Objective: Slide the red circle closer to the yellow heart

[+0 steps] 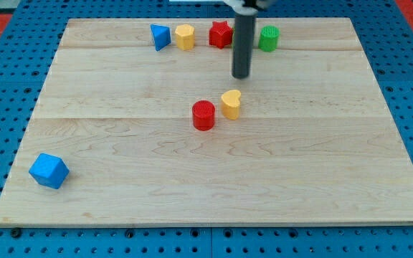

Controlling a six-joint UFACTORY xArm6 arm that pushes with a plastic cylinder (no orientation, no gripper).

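Observation:
The red circle [203, 115] stands near the middle of the wooden board [120, 143]. The yellow heart [230, 104] sits just to its right and slightly toward the view's top, a narrow gap or light contact between them. My tip [241, 75] is above the yellow heart in the view, a short way toward the top, touching neither block. The dark rod rises from it out of the view's top.
Along the top edge stand a blue triangle [160, 36], a yellow hexagon-like block [184, 36], a red star [221, 34] and a green cylinder [268, 38]. A blue block [49, 170] lies at the bottom left. Blue pegboard surrounds the board.

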